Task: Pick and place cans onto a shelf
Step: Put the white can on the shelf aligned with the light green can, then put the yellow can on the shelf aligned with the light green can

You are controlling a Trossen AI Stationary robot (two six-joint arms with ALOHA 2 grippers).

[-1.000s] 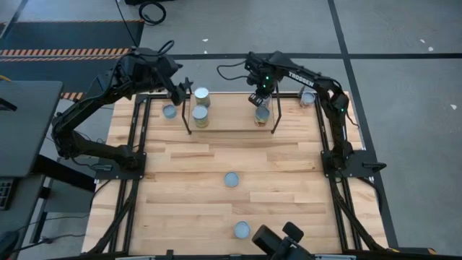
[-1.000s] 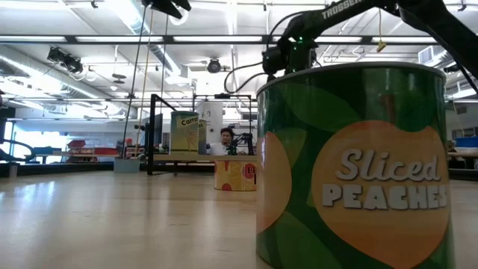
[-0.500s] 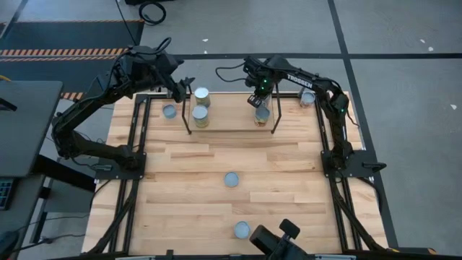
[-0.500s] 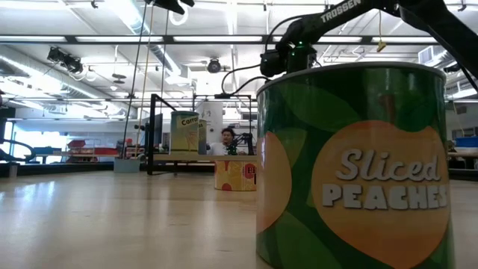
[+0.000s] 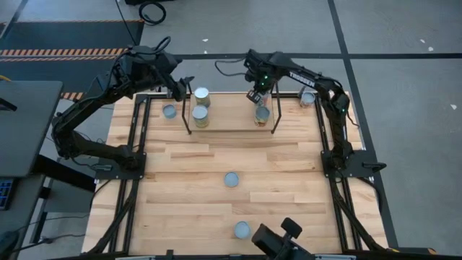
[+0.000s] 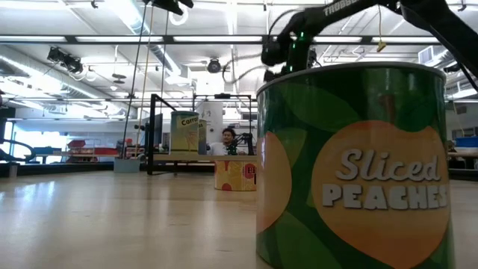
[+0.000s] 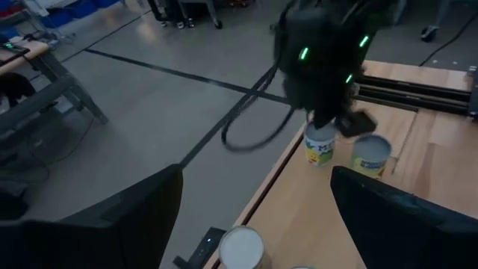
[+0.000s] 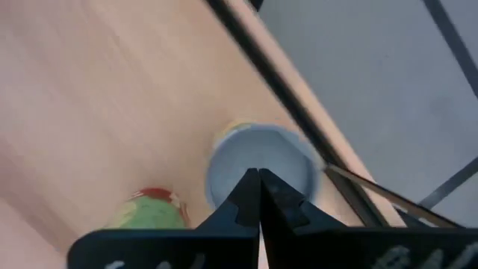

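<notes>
Four cans (image 5: 201,118) upright on shelf (image 5: 229,131) | right tool (image 5: 258,96) closed | left tool (image 5: 182,90) open

The large green can (image 6: 351,161) closest to the low camera carries "Sliced PEACHES" in white letters on an orange patch. Farther back, a pale can (image 6: 184,132) on the shelf (image 6: 179,157) shows the letters "Carr", the rest cut off. White lettering "TROSSEN" runs along the right arm (image 5: 297,75) in the high view, partly visible in the low view too.
</notes>
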